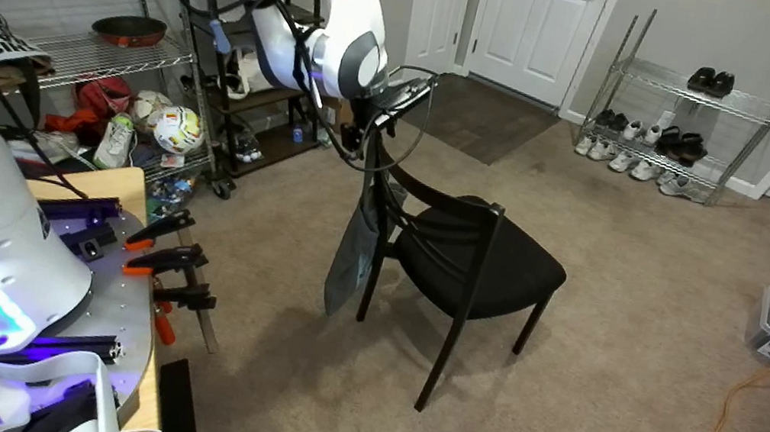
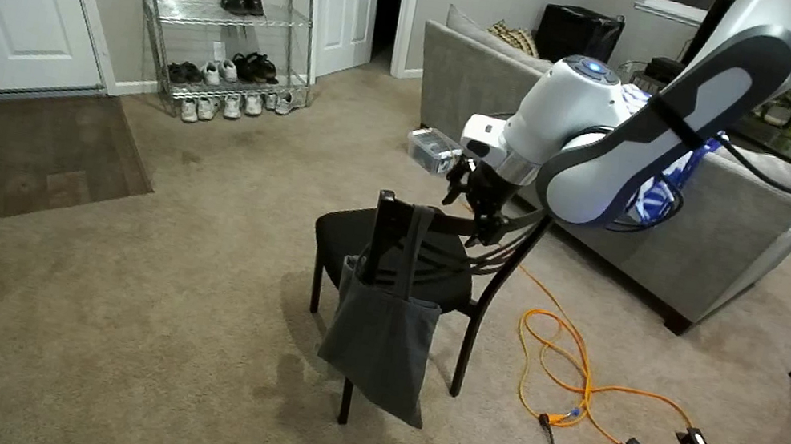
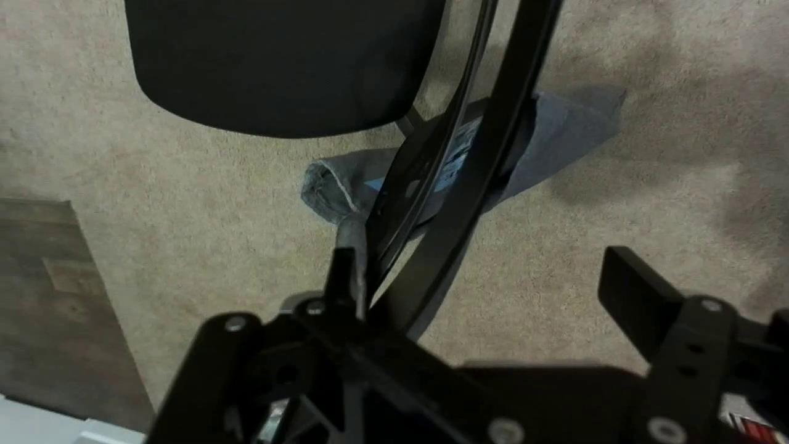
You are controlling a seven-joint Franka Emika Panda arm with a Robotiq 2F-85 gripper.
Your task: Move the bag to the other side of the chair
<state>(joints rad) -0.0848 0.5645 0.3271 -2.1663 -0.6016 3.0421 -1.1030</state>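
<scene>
The grey bag [image 2: 378,341] hangs by its handles [image 2: 413,250] from one end of the black chair's backrest. In an exterior view the bag [image 1: 353,257] shows edge-on beside the chair [image 1: 493,264]. In the wrist view the bag [image 3: 570,135] lies below the curved backrest [image 3: 474,179], its blue-and-white print partly hidden. My gripper [image 2: 473,205] is open at the backrest's top rail, its fingers apparently to either side of it. In the wrist view one finger of the gripper [image 3: 484,280] overlaps the grey handle strap; whether they touch, I cannot tell. Nothing is gripped.
An orange cord [image 2: 584,377] lies on the carpet near the chair. A grey sofa [image 2: 717,246] and a clear plastic box [image 2: 432,150] stand beyond. Clamps [image 1: 169,259] stick out from the robot's table. Wire shelving [image 1: 95,46] stands beside the arm.
</scene>
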